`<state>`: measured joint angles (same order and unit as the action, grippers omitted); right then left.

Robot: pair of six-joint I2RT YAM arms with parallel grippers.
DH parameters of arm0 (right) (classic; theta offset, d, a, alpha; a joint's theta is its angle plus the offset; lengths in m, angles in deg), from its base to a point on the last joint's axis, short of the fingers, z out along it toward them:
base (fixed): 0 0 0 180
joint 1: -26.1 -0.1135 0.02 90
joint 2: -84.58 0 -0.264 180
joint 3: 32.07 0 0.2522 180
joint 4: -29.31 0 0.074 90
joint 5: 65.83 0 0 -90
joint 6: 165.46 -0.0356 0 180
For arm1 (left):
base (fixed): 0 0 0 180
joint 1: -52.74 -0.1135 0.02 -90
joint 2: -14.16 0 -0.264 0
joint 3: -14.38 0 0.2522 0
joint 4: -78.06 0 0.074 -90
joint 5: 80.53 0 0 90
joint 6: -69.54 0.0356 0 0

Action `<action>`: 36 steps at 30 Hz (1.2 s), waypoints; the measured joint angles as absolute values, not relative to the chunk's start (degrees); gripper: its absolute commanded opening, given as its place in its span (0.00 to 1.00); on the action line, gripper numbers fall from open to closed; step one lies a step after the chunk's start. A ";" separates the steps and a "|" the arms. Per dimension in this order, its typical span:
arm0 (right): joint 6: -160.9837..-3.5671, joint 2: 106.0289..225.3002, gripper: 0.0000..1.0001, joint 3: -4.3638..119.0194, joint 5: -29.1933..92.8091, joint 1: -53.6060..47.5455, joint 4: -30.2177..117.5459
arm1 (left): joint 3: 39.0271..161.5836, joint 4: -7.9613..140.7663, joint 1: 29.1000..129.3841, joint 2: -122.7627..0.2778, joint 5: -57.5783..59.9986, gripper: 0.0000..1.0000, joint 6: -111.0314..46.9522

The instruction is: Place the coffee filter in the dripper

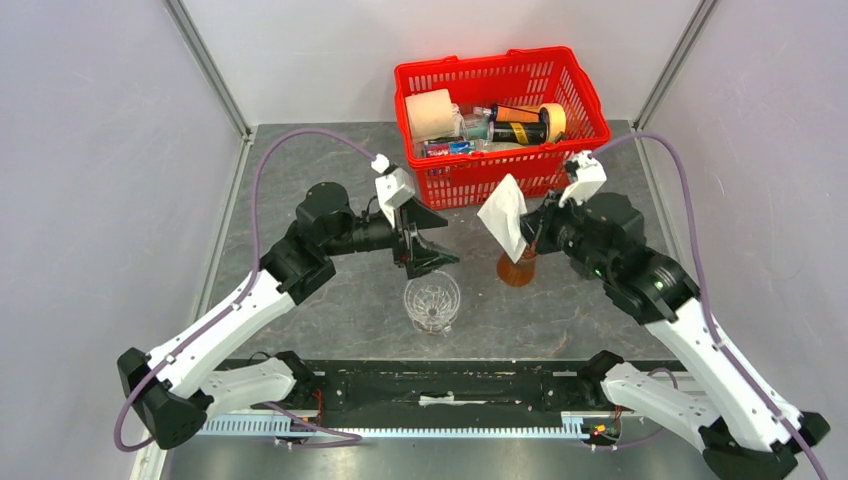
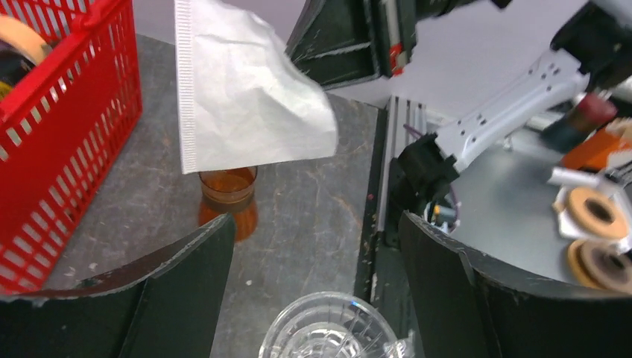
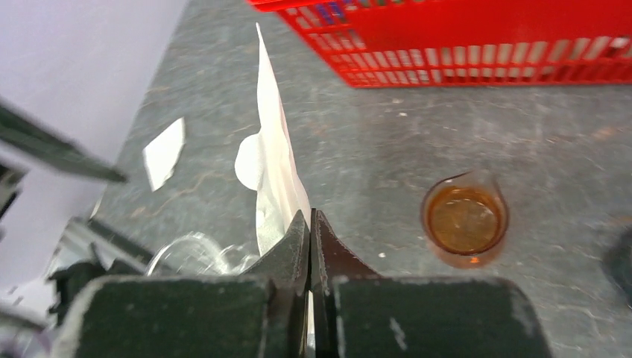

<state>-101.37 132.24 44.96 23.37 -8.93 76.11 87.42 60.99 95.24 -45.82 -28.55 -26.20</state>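
Note:
The dripper (image 1: 432, 300), a clear cut-glass cone with ribbed walls, stands upright on the table's middle front. My left gripper (image 1: 432, 262) is open and empty, hovering just behind and above the dripper; in the left wrist view the dripper's rim (image 2: 328, 332) lies low between the spread fingers of the left gripper (image 2: 317, 224). My right gripper (image 1: 527, 237) is shut on the right edge of the white paper coffee filter (image 1: 505, 215), held in the air to the right of the dripper. The filter (image 3: 272, 171) sticks out to the left of the closed right gripper (image 3: 310, 224), with the dripper (image 3: 190, 253) to its lower left. The filter also shows in the left wrist view (image 2: 246, 97).
A small tumbler with brown liquid (image 1: 517, 268) stands just under the held filter, right of the dripper; it also shows in both wrist views (image 2: 227, 198) (image 3: 464, 224). A red basket (image 1: 480, 57) with several items sits at the back. A black rail (image 1: 430, 385) runs along the near edge.

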 measured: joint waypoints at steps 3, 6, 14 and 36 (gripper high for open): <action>-103.03 136.57 0.00 46.23 17.77 -8.93 76.74 | 88.54 63.79 95.24 -48.55 -26.71 0.88 -33.52; -104.52 139.89 0.00 46.29 15.68 -8.93 77.09 | 91.05 66.87 95.24 -53.78 -28.61 0.88 -39.99; -106.22 140.99 0.00 46.29 16.66 -8.93 75.10 | 94.33 73.51 95.35 -65.03 -32.37 0.89 -50.22; -108.17 138.36 0.00 44.61 29.47 -8.93 67.95 | 96.87 72.05 96.97 -68.82 -30.49 0.91 -50.66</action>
<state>-108.17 138.36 44.61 29.47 -8.93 67.95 96.87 72.05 96.97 -68.82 -30.49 -50.66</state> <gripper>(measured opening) 0.007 0.904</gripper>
